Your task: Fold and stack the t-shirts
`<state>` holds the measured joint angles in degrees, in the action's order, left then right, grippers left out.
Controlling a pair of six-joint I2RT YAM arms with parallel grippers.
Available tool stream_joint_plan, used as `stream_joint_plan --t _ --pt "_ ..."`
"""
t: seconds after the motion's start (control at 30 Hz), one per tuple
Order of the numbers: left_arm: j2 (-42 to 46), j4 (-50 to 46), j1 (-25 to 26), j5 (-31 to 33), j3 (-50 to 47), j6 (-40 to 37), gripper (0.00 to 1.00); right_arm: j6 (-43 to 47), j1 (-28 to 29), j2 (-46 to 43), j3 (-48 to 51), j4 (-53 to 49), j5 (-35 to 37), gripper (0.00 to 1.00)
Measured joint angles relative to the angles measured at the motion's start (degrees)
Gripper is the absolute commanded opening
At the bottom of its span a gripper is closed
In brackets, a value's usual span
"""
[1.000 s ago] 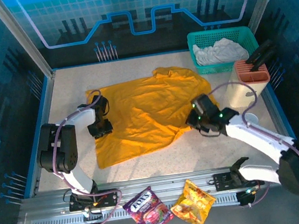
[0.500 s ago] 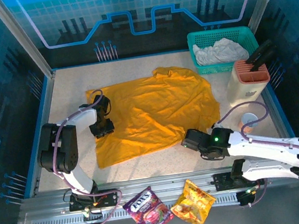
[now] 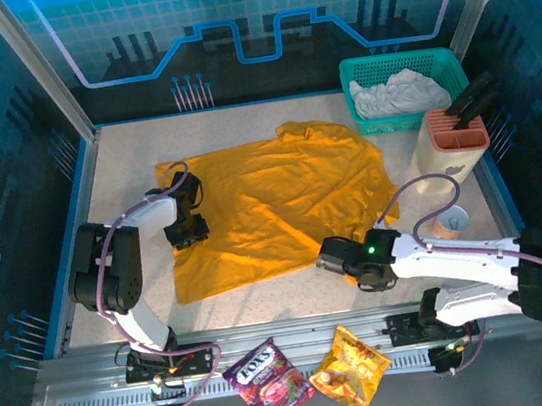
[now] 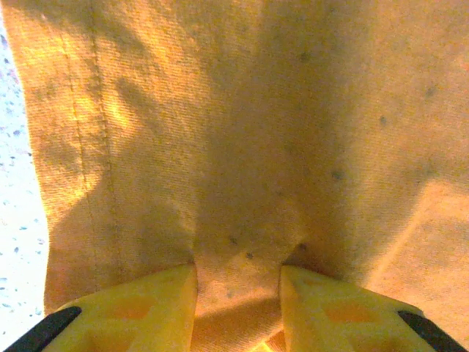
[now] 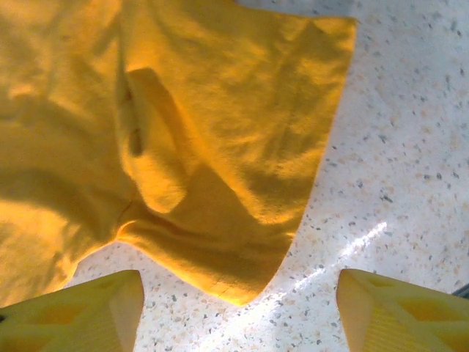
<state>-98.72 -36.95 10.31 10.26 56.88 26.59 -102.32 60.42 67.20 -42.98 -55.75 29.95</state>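
The golden-orange t-shirt (image 3: 280,197) lies spread across the middle of the table. My left gripper (image 3: 186,227) sits on its left edge. In the left wrist view the yellow fingers of that gripper (image 4: 238,275) stand part open over the orange cloth. My right gripper (image 3: 327,259) hovers low over the table just off the shirt's front right corner. Its jaws (image 5: 238,282) stand wide apart with bare table between them, and the shirt's corner (image 5: 242,279) reaches just in front. The whitish-grey t-shirt (image 3: 399,94) lies crumpled in the green basket (image 3: 359,74).
The basket stands at the back right. A beige block with a pink top (image 3: 450,147) stands in front of it, and a small round cup (image 3: 452,218) lies near the right arm. Two snack packets (image 3: 269,380) (image 3: 350,367) lie on the front rail.
My right arm swung from the shirt's right side down to its front right corner, and its jaws opened from shut. The left gripper stayed part open and barely moved.
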Motion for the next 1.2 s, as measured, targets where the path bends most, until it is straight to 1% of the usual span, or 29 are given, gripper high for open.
stream_joint_plan --t 0.03,0.07,0.13,0.2,0.27,0.3,0.37,0.47,0.63,0.7,0.8,0.9,0.97,1.2 --pt "-0.15 -0.07 0.0 0.07 0.17 0.0 0.36 2.54 -1.27 -0.76 0.0 0.31 -0.22 0.46" --pt "-0.37 -0.26 0.04 0.26 0.46 0.0 0.36 5.16 -3.08 -1.42 0.02 0.76 -0.61 0.42" --pt "-0.79 -0.42 0.11 0.61 0.96 0.02 0.36 11.13 -8.0 -2.8 1.05 3.52 -2.49 0.29" --pt "-0.98 -0.48 0.15 1.03 1.18 0.04 0.36 17.29 -15.04 -4.15 4.11 8.61 -6.43 0.14" --pt "-1.01 -0.48 0.28 1.51 1.22 0.09 0.36 23.02 -22.95 -4.57 8.61 14.23 -10.95 0.02" --pt "-1.01 -0.46 0.33 1.7 1.22 0.13 0.36 25.09 -25.79 -4.24 10.29 16.13 -12.87 0.0" --pt "-1.01 -0.46 0.37 2.1 1.22 0.33 0.36 28.92 -30.69 -2.54 12.57 19.02 -15.91 0.0" --pt "-1.7 -0.57 0.37 2.56 1.84 0.46 0.36 33.0 -33.51 0.24 12.79 22.05 -18.47 0.0" --pt "-2.84 -0.85 0.37 3.08 3.08 0.57 0.36 34.34 -34.25 3.23 12.68 25.24 -19.54 0.0" --pt "-3.1 -0.9 0.37 3.34 3.41 0.72 0.36 33.48 -34.21 3.28 12.68 25.64 -19.43 0.0" --pt "-3.52 -0.83 0.35 3.56 3.85 0.94 0.36 29.94 -33.48 2.99 12.74 25.03 -18.4 0.0" --pt "-3.52 -0.83 0.31 3.58 3.85 0.94 0.37 23.76 -32.11 1.14 13.35 21.49 -16.98 0.0" --pt "-3.52 -0.83 0.11 3.37 3.85 0.92 0.37 18.25 -30.23 -1.38 14.47 17.7 -16.17 0.0" --pt "-3.52 -0.5 -0.7 2.01 3.85 0.9 0.37 3.08 -24.28 -14.45 20.17 9.66 -14.51 0.0"
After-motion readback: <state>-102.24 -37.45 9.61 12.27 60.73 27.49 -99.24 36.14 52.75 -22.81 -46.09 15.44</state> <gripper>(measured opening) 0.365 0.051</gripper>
